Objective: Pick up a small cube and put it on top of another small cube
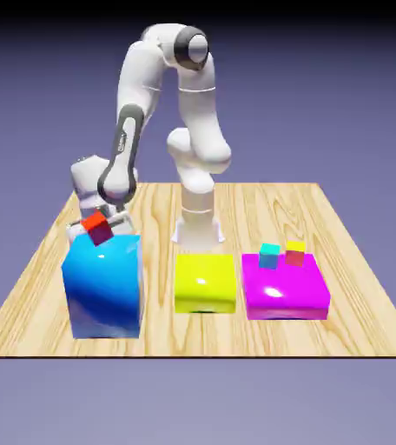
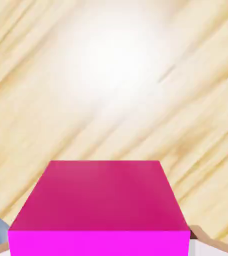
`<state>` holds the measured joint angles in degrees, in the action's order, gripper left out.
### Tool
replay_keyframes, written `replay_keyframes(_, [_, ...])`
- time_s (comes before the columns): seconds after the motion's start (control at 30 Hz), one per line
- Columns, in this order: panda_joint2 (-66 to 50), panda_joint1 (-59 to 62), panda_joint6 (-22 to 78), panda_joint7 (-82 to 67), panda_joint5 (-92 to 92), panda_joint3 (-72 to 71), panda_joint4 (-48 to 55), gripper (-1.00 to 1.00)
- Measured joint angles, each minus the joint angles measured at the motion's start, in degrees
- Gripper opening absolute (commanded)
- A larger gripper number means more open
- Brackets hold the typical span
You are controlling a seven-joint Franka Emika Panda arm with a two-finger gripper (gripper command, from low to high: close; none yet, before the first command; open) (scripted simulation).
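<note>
Grasping stage: pinching small pink cube (image 2: 105,195) in gripper (image 2: 100,246), behind blue block (image 1: 106,291), near tabletop (image 1: 158,322) edge on the exterior view's left. Probably now requiring lifting straight up, clearing blue block, before carrying toward another small cube.

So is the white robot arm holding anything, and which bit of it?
Yes, a small, plain magenta-pink cube. The two-finger gripper pinches it by two opposite sides, a finger tip at each.
</note>
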<state>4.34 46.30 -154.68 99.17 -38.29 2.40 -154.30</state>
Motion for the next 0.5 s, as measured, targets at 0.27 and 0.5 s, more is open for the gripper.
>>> replay_keyframes(0.27, [11.50, -13.66, 7.08, -4.65, 4.39, 0.31, 10.89, -1.00])
replay_keyframes(0.5, [12.07, -16.94, 14.16, -18.64, 7.22, -14.22, 10.54, -1.00])
